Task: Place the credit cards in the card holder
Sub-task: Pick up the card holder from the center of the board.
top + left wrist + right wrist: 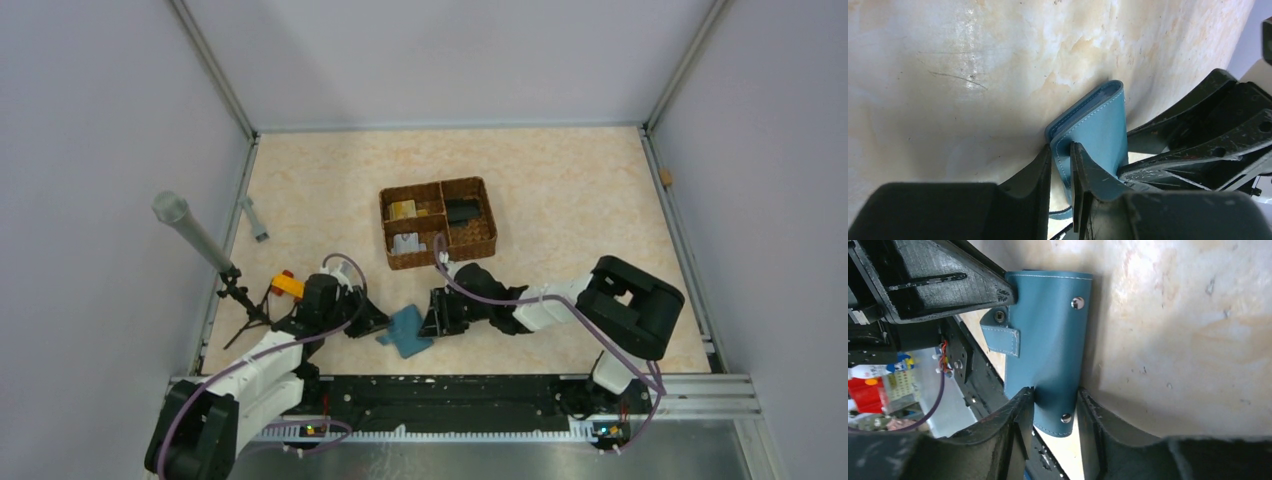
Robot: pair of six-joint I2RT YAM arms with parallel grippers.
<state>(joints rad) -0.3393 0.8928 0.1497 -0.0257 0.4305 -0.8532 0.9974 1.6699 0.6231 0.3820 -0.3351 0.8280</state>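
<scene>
You will find the card holder on the table near its front edge, between the two arms and partly unfolded, with one flap raised. The left gripper has its jaws drawn narrow and pinches that raised flap by its stitched edge. The right gripper stands about a third open, with both fingers pressed against the sides of the holder's studded end (the credit cards, one gold and one pale, lie well behind in the left compartments of the wicker basket).
</scene>
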